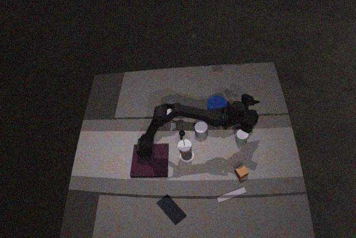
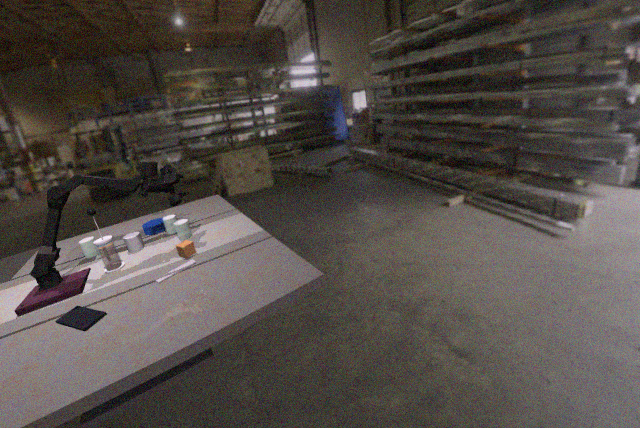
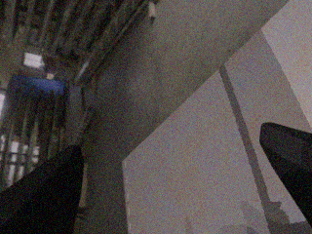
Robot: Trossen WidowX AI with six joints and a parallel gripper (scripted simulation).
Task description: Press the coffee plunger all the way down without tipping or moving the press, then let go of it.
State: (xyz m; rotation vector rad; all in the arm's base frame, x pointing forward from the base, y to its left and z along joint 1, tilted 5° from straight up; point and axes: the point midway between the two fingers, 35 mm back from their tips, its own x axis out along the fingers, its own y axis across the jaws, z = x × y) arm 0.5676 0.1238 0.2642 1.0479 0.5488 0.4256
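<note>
The coffee press (image 1: pixel 187 151) (image 2: pixel 110 259) stands upright on the table, a glass body with dark contents, a white lid and a pale ring at its base. Its plunger's black knob (image 1: pixel 182 133) (image 2: pixel 91 212) stands high above the lid on a thin rod, so the plunger is up. My gripper (image 1: pixel 255 115) (image 2: pixel 178 188) (image 3: pixel 174 142) is open and empty, raised above the table well to the right of the press in the top view. The wrist view shows both fingers wide apart, with no press between them.
A grey cylinder (image 1: pixel 201 132) (image 2: pixel 133 242) stands close beside the press. Pale green cups (image 1: pixel 242 138) (image 2: pixel 182 228) (image 2: pixel 87 247), a blue round object (image 1: pixel 217 102) (image 2: pixel 153 227), an orange cube (image 1: pixel 241 172) (image 2: pixel 186 249), a white strip (image 1: pixel 231 194) and a dark slab (image 1: pixel 171 209) (image 2: pixel 81 317) are on the table.
</note>
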